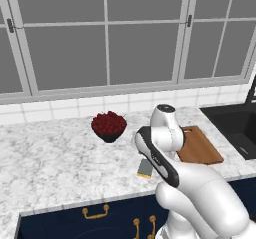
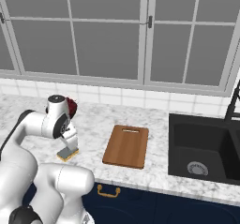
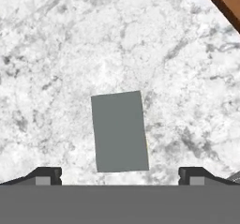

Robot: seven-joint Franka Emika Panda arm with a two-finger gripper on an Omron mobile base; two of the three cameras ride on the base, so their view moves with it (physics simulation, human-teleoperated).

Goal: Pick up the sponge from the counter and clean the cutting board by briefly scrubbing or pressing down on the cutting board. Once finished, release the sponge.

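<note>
Sponge (image 3: pixel 120 131): lay flat on the counter (image 1: pixel 50 158), grey-green face up, yellow layer showing at its edge in the right base view (image 2: pixel 68 154). It sat well clear of the cutting board (image 2: pixel 126 146), on the side away from the sink (image 2: pixel 206 153), near the counter's front edge.

Cutting board: brown wood, handle slot at the window end, flat on the counter between sponge and sink; one corner showed at the top right of the hand view (image 3: pixel 229 0). Nothing rested on it.

Gripper (image 3: pixel 120 176): poised directly above the sponge, pointing down, fingertips (image 3: pixel 44 175) spread wide, one to each side of the sponge's near end, not touching it and holding nothing.

Bowl of red fruit (image 1: pixel 108 125): behind the sponge, toward the window.

Step in hand, judged: the approach for the pickup; grasp not yet made, scrubbing and release outstanding.

Next move, judged: a straight descent until the tips bracket the sponge's sides, then closing on it. The sponge lay slightly skewed to the fingers, so a small wrist turn may help.
</note>
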